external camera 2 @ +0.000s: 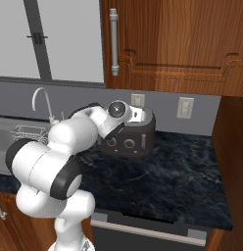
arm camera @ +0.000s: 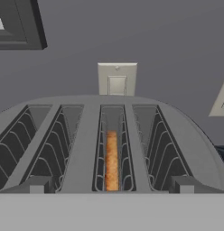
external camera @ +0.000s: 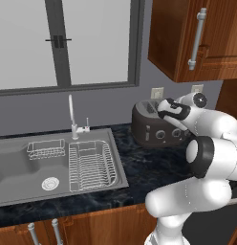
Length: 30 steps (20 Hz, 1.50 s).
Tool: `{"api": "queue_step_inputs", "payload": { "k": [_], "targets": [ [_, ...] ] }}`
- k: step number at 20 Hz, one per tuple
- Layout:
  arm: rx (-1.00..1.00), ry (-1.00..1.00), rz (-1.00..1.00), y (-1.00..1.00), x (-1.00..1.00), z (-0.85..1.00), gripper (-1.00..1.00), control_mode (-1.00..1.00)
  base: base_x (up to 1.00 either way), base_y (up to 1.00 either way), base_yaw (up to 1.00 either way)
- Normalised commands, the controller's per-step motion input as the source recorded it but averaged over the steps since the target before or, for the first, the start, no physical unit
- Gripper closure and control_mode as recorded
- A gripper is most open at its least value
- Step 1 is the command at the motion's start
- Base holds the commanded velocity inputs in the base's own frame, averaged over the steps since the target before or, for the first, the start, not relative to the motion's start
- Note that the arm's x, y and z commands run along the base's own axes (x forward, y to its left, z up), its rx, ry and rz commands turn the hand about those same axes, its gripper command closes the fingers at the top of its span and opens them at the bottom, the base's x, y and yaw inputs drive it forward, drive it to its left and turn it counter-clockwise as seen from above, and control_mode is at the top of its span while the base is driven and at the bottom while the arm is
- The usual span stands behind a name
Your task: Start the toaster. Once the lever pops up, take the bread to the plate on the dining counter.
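No legible text, label, brand, number or sign on any surface; the toaster (arm camera: 112,149) front and top slots carry no readable markings; the wall plate (arm camera: 117,79) behind it is blank; cabinet doors (external camera 2: 177,39) bear none.

Open air lies above the toaster (arm camera: 109,135); bread (arm camera: 112,160) sits deep between narrow slot wires.

Both base views flank the toaster (external camera: 154,125) from the front; the hand view looks closely into its slots.
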Motion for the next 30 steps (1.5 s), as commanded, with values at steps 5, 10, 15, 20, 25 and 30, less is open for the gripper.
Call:
{"api": "queue_step_inputs", "payload": {
  "k": [5, 10, 15, 20, 25, 30],
  "targets": [
    [0.0, 0.0, 0.0, 0.0, 0.0, 0.0, -1.0, -1.0, 0.0, 0.0, 0.0],
    [0.0, 0.0, 0.0, 0.0, 0.0, 0.0, -1.0, -1.0, 0.0, 0.0, 0.0],
    [0.0, 0.0, 0.0, 0.0, 0.0, 0.0, -1.0, -1.0, 0.0, 0.0, 0.0],
    [0.0, 0.0, 0.0, 0.0, 0.0, 0.0, -1.0, -1.0, 0.0, 0.0, 0.0],
    [0.0, 0.0, 0.0, 0.0, 0.0, 0.0, -1.0, -1.0, 0.0, 0.0, 0.0],
    [0.0, 0.0, 0.0, 0.0, 0.0, 0.0, -1.0, -1.0, 0.0, 0.0, 0.0]
  ]
}}
